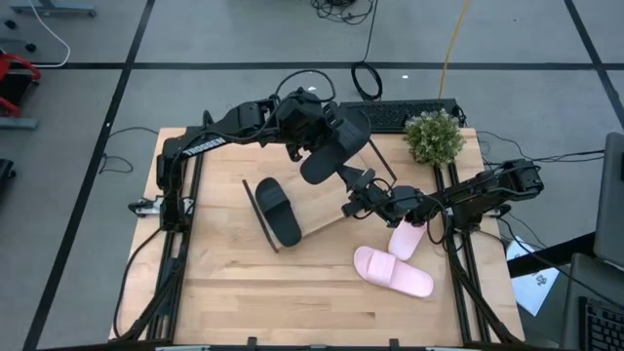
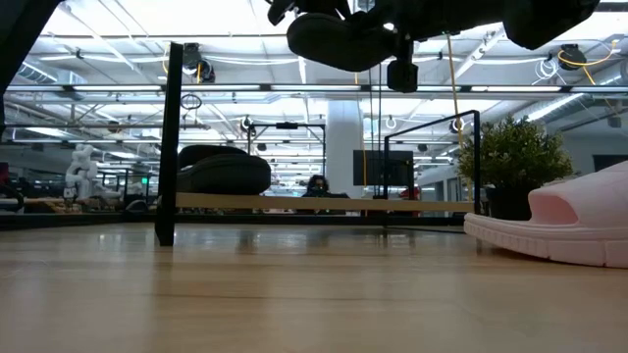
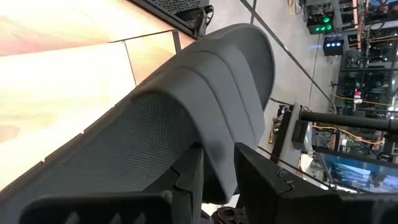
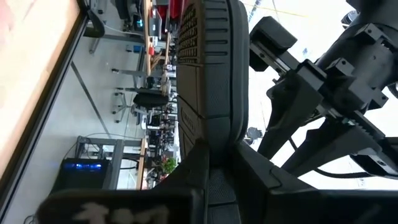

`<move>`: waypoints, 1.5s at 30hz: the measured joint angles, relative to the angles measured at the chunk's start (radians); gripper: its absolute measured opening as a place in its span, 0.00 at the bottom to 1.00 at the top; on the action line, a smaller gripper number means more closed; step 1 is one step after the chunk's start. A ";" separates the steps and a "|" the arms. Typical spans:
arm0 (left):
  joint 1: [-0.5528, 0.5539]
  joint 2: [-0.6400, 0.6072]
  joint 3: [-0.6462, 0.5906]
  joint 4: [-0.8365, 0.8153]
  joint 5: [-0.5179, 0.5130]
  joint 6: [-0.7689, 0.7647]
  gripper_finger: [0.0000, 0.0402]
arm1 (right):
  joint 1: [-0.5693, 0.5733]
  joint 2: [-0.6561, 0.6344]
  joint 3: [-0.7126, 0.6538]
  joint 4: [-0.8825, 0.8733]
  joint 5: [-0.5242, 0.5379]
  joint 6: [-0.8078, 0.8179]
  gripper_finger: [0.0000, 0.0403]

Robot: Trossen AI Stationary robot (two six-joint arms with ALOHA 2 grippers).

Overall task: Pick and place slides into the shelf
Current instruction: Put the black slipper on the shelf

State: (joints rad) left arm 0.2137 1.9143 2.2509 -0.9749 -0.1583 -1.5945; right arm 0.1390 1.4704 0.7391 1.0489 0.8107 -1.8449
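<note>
Both grippers hold one black slide (image 1: 330, 154) in the air above the shelf (image 1: 322, 210), near the table's (image 1: 292, 302) 12 o'clock edge. The left gripper (image 1: 312, 136) pinches the slide's strap from the 10 o'clock side; its fingers (image 3: 186, 180) are narrowed on the strap, as the left wrist view shows. The right gripper (image 1: 353, 180) comes in from 4 o'clock and is closed on the sole's edge at the slide's lower end; in its wrist view the ribbed sole (image 4: 208, 68) rises straight out of its fingers (image 4: 199, 168). The held slide's long axis runs from about 1 o'clock to 7 o'clock in the high view. A second black slide (image 1: 279, 210) lies on the shelf's board, long axis about 11 to 5 o'clock. Two pink slides lie on the table off the shelf: one (image 1: 393, 270) toward 4 o'clock, long axis near 10 to 4, the other (image 1: 407, 237) just above it, partly under the right arm. A potted plant (image 1: 434, 136) stands at 1 o'clock.
</note>
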 joint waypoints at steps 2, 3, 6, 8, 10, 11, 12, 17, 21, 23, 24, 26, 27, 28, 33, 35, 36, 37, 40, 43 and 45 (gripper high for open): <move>0.000 0.011 0.000 0.009 0.001 0.000 0.21 | 0.000 0.000 0.000 0.000 0.000 0.000 0.09; 0.001 0.016 0.000 0.014 0.001 0.000 0.21 | 0.000 0.000 0.000 0.000 0.000 0.000 0.09; 0.001 0.044 0.000 0.063 0.016 0.003 0.21 | 0.002 0.000 0.000 -0.002 0.002 0.001 0.08; 0.009 0.061 0.000 0.073 0.041 0.003 0.21 | 0.006 0.000 0.000 -0.005 0.006 0.004 0.08; 0.019 0.077 0.000 0.107 0.084 0.007 0.21 | 0.007 0.000 0.000 -0.009 0.023 0.010 0.08; 0.026 0.081 0.000 0.117 0.099 0.019 0.21 | 0.009 0.000 0.000 -0.011 0.030 0.014 0.08; 0.031 0.082 0.000 0.126 0.105 0.031 0.21 | 0.011 0.000 0.000 -0.011 0.036 0.023 0.08; 0.032 0.082 0.000 0.173 0.097 0.101 0.12 | 0.012 -0.002 0.000 -0.014 0.051 0.034 0.08; 0.028 0.083 -0.001 0.197 0.115 0.159 0.02 | 0.021 -0.002 0.000 -0.013 0.052 0.052 0.09; 0.029 0.083 -0.001 0.199 0.127 0.172 0.01 | 0.029 -0.002 0.000 -0.001 0.051 0.102 0.15; 0.028 0.083 -0.001 0.203 0.130 0.181 0.01 | 0.033 -0.002 0.000 0.001 0.052 0.133 0.18; 0.028 0.084 -0.001 0.218 0.136 0.194 0.01 | 0.041 -0.002 0.000 -0.001 0.060 0.201 0.25; 0.028 0.082 -0.001 0.226 0.139 0.203 0.01 | 0.050 -0.002 0.001 -0.001 0.080 0.230 0.28; 0.028 0.079 -0.001 0.232 0.138 0.207 0.01 | 0.060 -0.002 0.001 -0.005 0.101 0.251 0.31; 0.027 0.055 -0.001 0.236 0.106 0.242 0.00 | 0.124 0.000 0.000 -0.009 0.246 0.270 0.40; 0.026 0.039 -0.001 0.241 0.076 0.262 0.00 | 0.161 0.000 0.000 -0.007 0.295 0.270 0.42; 0.026 0.032 -0.001 0.241 0.060 0.274 0.00 | 0.183 0.000 0.000 -0.008 0.321 0.270 0.43; 0.026 0.023 -0.001 0.243 0.040 0.289 0.00 | 0.205 0.000 0.000 -0.009 0.357 0.272 0.43; 0.017 -0.015 -0.001 0.238 -0.047 0.335 0.00 | 0.270 0.000 0.000 -0.008 0.471 0.290 0.43; -0.014 -0.057 -0.001 0.234 -0.163 0.378 0.00 | 0.342 -0.006 0.000 -0.006 0.518 0.296 0.43; -0.045 -0.089 0.000 0.240 -0.225 0.405 0.00 | 0.380 -0.013 0.000 0.017 0.516 0.296 0.43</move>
State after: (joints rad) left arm 0.1684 1.8254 2.2505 -0.7345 -0.3837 -1.1893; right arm 0.5192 1.4574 0.7387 1.0660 1.3269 -1.5486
